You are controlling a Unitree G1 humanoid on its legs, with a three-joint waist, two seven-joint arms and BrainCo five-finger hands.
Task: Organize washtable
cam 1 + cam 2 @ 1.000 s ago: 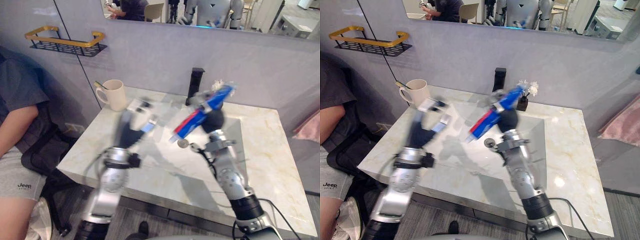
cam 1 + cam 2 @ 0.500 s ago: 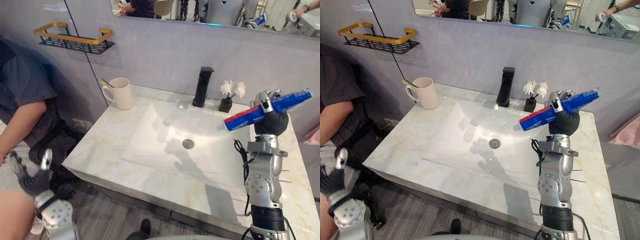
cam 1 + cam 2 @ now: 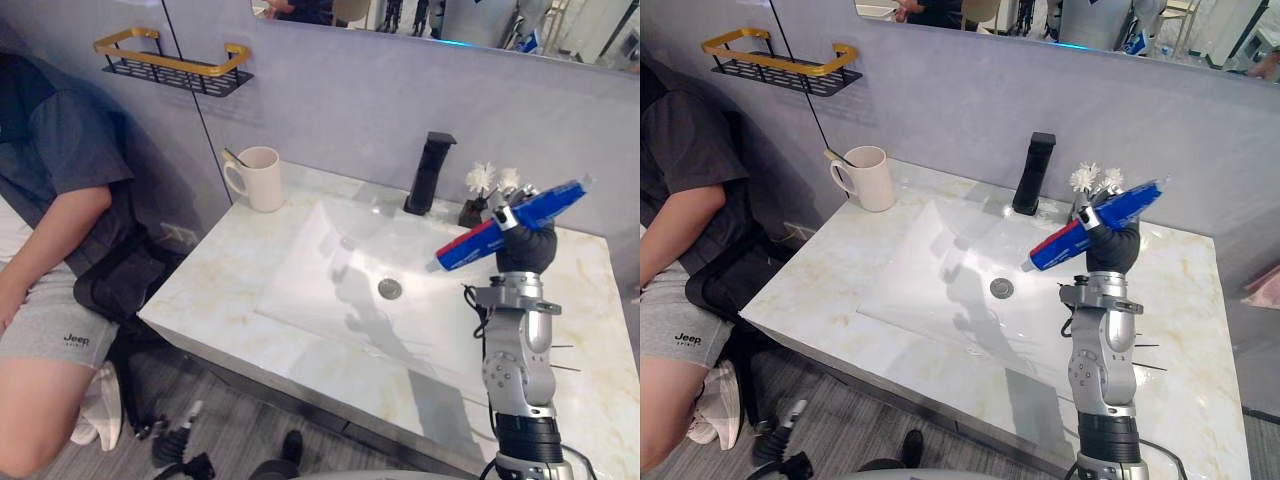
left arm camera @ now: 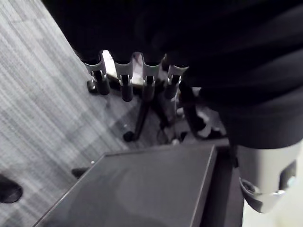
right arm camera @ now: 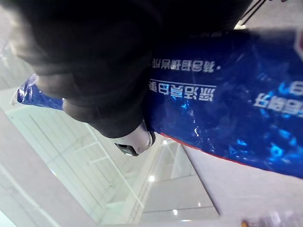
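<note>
My right hand (image 3: pixel 524 248) is raised over the right part of the marble washtable (image 3: pixel 230 275), shut on a blue and red toothpaste tube (image 3: pixel 503 225). The tube slants with its cap end down toward the sink basin (image 3: pixel 350 265); its blue skin shows close up in the right wrist view (image 5: pixel 222 109). A cream mug (image 3: pixel 262 179) with a toothbrush in it stands at the back left of the counter. My left hand (image 4: pixel 125 84) hangs low by the floor, left of the table, fingers straight and holding nothing.
A black faucet (image 3: pixel 430 172) stands behind the basin, with a small dark vase of white flowers (image 3: pixel 490 188) to its right. A gold and black wall shelf (image 3: pixel 170 66) hangs at the upper left. A person (image 3: pixel 55 220) sits at the left of the table.
A second ago both hands were over the basin. The left arm dropped off the table's left side to floor level; the right hand carried the tube to the right. The camera also shifted.
</note>
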